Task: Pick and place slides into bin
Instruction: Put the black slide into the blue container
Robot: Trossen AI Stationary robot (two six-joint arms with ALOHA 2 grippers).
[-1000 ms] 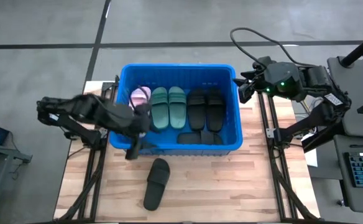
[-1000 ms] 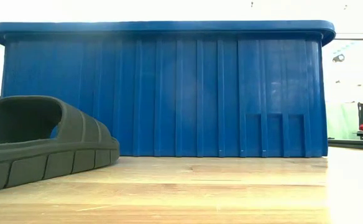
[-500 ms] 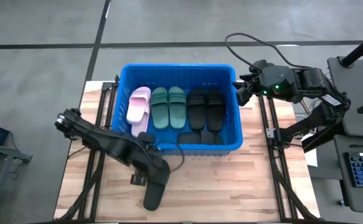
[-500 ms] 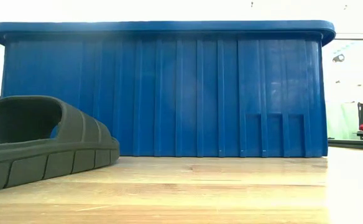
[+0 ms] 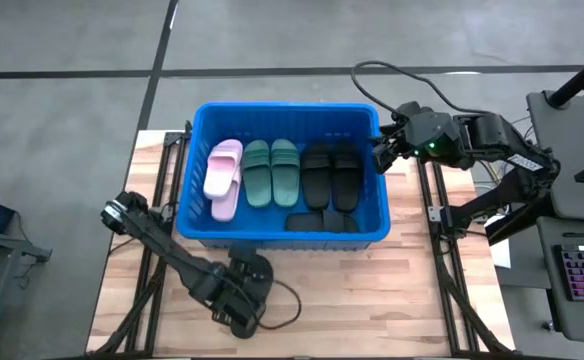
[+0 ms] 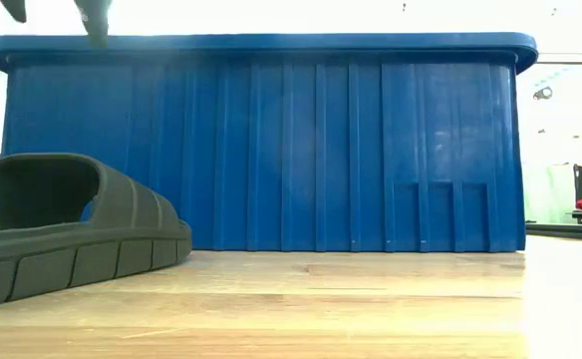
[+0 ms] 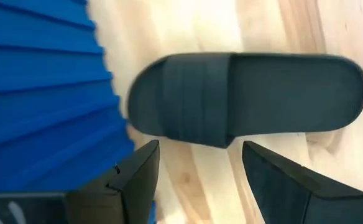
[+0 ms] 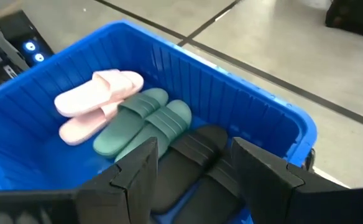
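Observation:
One black slide [image 5: 259, 271] lies sole down on the wooden table in front of the blue bin [image 5: 282, 108]; it also shows in the left wrist view [image 7: 243, 96] and the low view [image 6: 62, 219]. My left gripper [image 7: 197, 155] is open and hangs above this slide with both fingers on the same side of it, touching nothing; its fingertips show at the top of the low view [image 6: 52, 10]. My right gripper [image 5: 377, 155] is open and empty beside the bin's right rim. Inside the bin lie a pink pair [image 5: 222, 175], a green pair [image 5: 271, 170] and black slides [image 5: 330, 172].
One more black slide lies along the bin's near wall inside. The bin's near wall [image 6: 271, 150] stands just behind the slide on the table. Bare wood [image 5: 352, 300] lies to the slide's right. A loose cable [image 5: 287, 305] trails from the left arm.
My left gripper has swung from above the bin's left part out over its near wall toward the table's near edge, and now hangs over the black slide on the table. My right gripper has moved a little toward the bin's right rim. The slide has stayed still.

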